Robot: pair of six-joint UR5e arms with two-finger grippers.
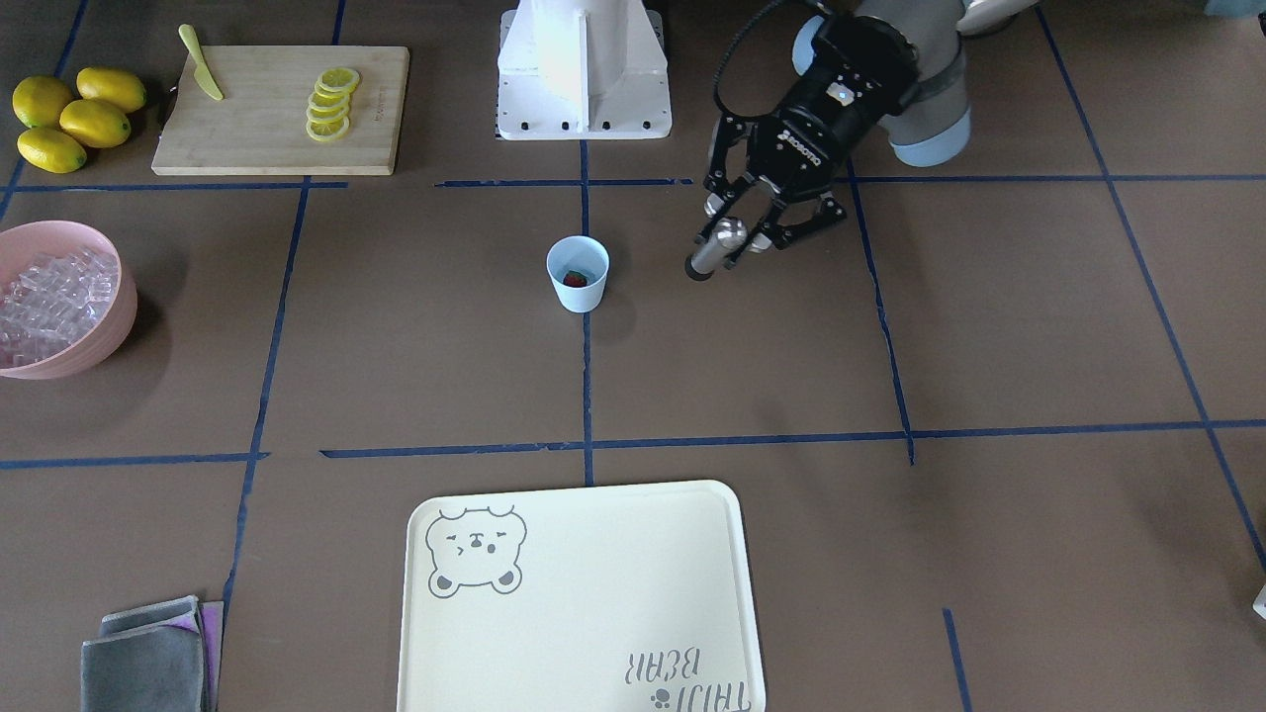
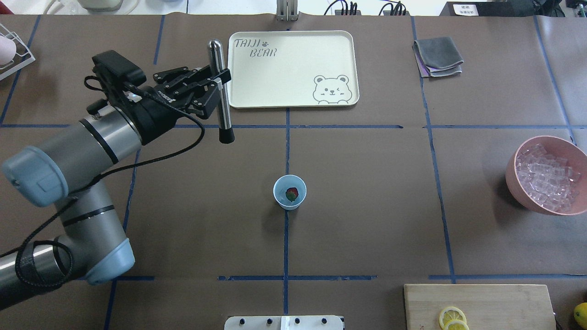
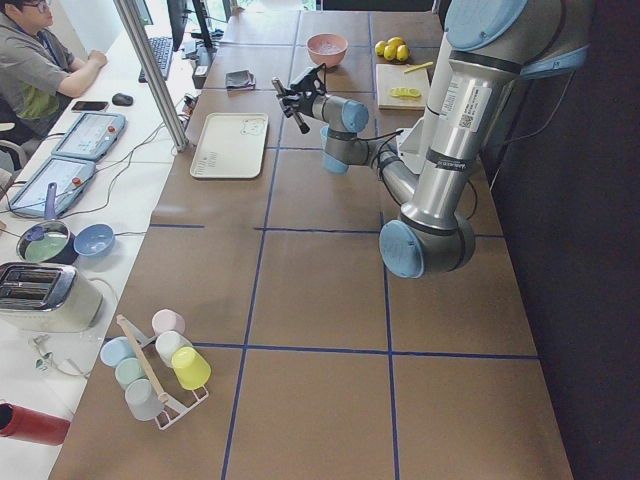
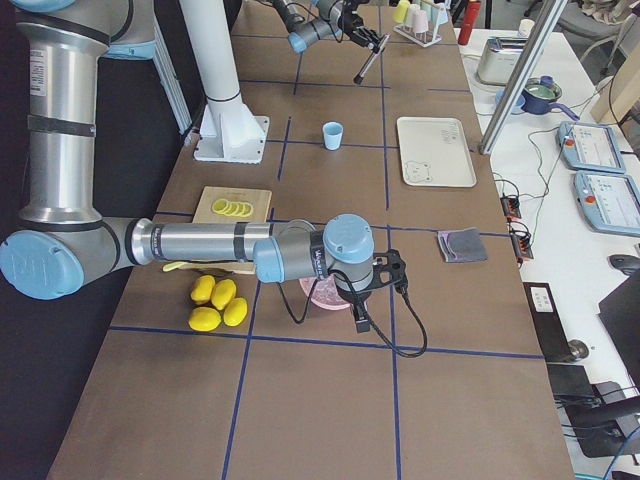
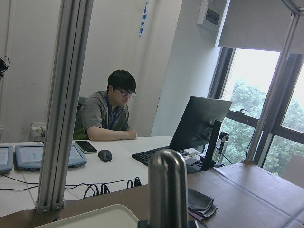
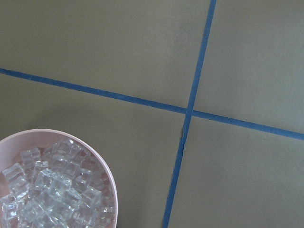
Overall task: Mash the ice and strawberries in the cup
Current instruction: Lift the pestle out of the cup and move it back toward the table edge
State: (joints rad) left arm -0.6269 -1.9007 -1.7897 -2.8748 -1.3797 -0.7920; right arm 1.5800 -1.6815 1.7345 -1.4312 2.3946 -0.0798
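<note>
The pale blue cup (image 1: 578, 274) (image 2: 290, 192) stands upright at the table's centre with a red strawberry (image 1: 576, 280) (image 2: 291, 194) inside. The ice (image 1: 49, 297) (image 2: 548, 176) (image 6: 52, 194) fills a pink bowl (image 2: 516, 176). My left gripper (image 1: 734, 235) (image 2: 219, 82) hovers above the table, apart from the cup, and is shut on a silver muddler (image 1: 717, 247) (image 2: 221, 98) (image 5: 167, 190) with a black tip. My right gripper (image 4: 362, 305) hangs over the table beside the pink bowl; it shows only in the exterior right view, open and empty.
A cream bear tray (image 2: 293, 68) lies on the operators' side. Folded grey cloths (image 2: 438, 56) sit beside it. A cutting board (image 1: 282, 109) carries lemon slices and a yellow knife, with whole lemons (image 1: 74, 117) next to it. A person (image 5: 109, 111) sits at a desk.
</note>
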